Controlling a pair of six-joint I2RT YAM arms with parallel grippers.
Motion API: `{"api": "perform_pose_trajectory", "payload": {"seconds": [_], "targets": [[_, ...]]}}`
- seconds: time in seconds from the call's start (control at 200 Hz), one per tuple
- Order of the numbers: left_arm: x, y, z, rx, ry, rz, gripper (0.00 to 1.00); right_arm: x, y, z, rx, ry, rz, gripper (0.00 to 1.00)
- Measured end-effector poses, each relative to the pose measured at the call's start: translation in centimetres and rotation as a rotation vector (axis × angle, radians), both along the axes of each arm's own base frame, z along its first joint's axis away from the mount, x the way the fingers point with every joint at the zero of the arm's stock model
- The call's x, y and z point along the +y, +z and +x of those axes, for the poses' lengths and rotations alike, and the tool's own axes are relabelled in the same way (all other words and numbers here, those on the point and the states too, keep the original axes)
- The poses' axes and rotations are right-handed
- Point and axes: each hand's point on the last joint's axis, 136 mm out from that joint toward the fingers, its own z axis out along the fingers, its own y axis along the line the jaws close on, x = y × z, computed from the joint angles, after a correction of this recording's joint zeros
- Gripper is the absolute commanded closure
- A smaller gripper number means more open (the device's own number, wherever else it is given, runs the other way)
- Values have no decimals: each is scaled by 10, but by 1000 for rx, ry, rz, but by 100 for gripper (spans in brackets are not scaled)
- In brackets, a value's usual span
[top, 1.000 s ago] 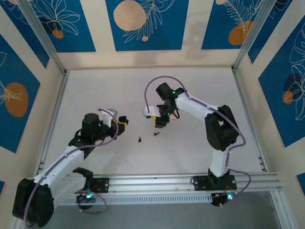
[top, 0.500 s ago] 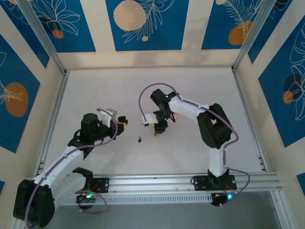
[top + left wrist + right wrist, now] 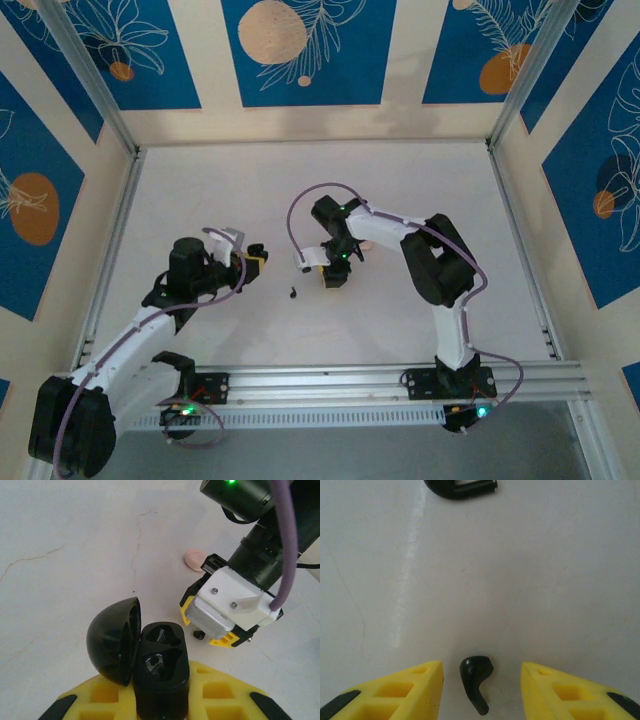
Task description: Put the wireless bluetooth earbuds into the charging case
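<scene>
Over the last second the right tool (image 3: 333,274) has been swung in and lowered over the spot where one earbud (image 3: 476,679) lay exposed. That earbud is now bracketed between the tool's fingers (image 3: 400,690), which are held apart with bare bench (image 3: 545,580) showing on either side of it, so nothing is gripped yet. Closing the fingers is judged to be the next step needed.

The left tool (image 3: 252,258) has not been moved. It is kept clamped on the charging case (image 3: 161,680), whose lid (image 3: 114,641) is hinged open to one side and whose two wells (image 3: 159,635) are seen empty.

The second earbud (image 3: 292,293) is left on the bench ahead of the right tool, between the two tools. Open bench is available all round. The nearest obstacle to a carry toward the case is that loose earbud, and the frame rails (image 3: 115,250) are well away.
</scene>
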Motion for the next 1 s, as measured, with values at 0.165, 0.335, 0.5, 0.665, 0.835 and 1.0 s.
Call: {"api": "perform_pose_trajectory", "payload": {"seconds": [0.165, 0.335, 0.5, 0.665, 0.835, 1.0], "targets": [[0, 0, 0, 0, 1, -1, 81, -1, -5, 1, 1, -8, -13, 62], [0, 0, 0, 6, 1, -7, 81, -1, -5, 4, -9, -15, -14, 65], [0, 0, 0, 7, 1, -8, 81, 0, -6, 7, -23, -24, -20, 73], [0, 0, 0, 9, 2, -10, 80, 1, -7, 10, -40, -31, -21, 77], [0, 0, 0, 4, -1, -4, 81, 0, -5, 9, -60, -44, -12, 80], [-1, -1, -1, -3, -16, 4, 81, -6, 2, 4, -71, -87, 19, 81]]}}
